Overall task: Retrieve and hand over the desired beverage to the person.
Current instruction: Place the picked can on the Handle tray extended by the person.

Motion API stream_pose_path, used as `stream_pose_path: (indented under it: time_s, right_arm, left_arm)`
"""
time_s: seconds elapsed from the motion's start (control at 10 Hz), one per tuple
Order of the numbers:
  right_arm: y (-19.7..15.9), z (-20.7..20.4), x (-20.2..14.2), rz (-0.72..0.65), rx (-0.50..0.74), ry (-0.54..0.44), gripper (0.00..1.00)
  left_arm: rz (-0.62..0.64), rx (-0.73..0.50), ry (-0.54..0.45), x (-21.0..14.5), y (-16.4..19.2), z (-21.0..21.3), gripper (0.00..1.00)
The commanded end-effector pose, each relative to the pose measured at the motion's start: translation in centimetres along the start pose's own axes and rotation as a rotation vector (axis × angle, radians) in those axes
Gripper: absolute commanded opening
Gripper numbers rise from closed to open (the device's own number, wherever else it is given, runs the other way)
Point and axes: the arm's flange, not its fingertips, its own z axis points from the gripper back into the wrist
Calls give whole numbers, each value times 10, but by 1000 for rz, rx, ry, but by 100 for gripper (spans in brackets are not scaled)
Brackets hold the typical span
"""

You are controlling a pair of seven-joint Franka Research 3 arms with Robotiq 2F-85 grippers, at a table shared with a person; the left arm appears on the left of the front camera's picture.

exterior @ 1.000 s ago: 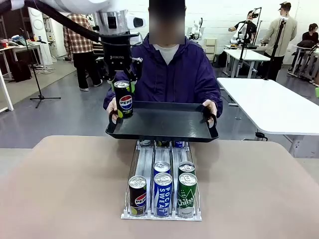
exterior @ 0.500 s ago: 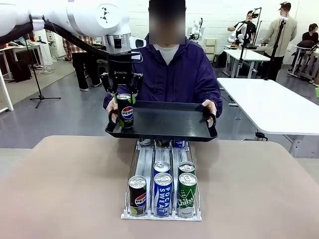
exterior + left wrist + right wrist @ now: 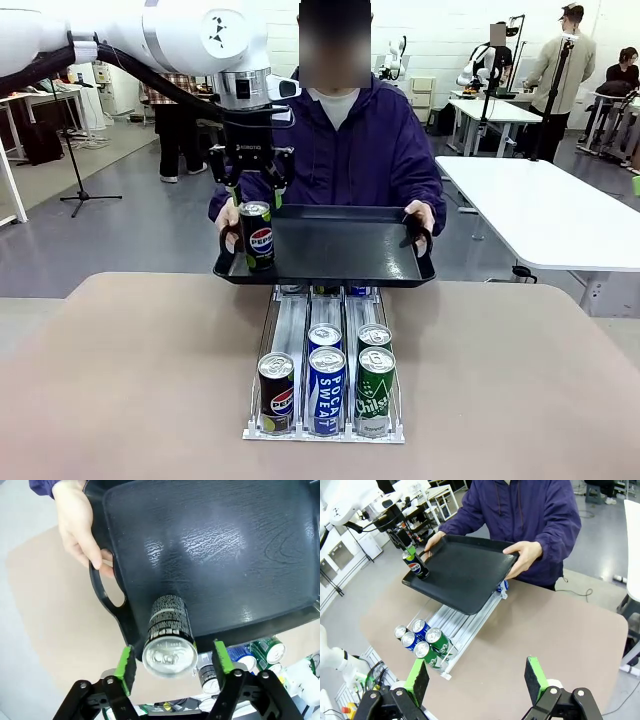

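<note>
- Holding the tray [image 3: 340,250] by both ends, the person [image 3: 345,150] stands at 12 o'clock.
- Left claw [image 3: 252,187] hovers spread above the can [image 3: 259,236]; right claw [image 3: 477,677] gapes empty.
- The can stands at the tray's 8 o'clock corner: stiff, likely slick, best gripped mid-body.
- Left wrist view reveals gaps either side of it, unclear from the front.

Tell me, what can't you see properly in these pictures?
1. Front view: the back cans in the rack are mostly hidden under the tray.
2. Left wrist view: the Pepsi can is seen from its top, so the name on its side can't be read.
3. Right wrist view: the front cans are seen from above, too small to read their brands.
</note>
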Motion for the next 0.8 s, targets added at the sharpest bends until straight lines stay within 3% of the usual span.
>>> stream_pose_path:
  time_s: [0.0,0.5,0.7]
  right_arm:
    - [-1,-2,1,4,26,-6,100]
    - [-1,-2,1,4,26,-6,100]
    - [-1,-2,1,4,26,-6,100]
  left_arm:
    - [-28,10,-7,2,6,2,100]
    - [-57,32,1,-5,9,18,100]
    - [-141,37,-77,-50,12,63,100]
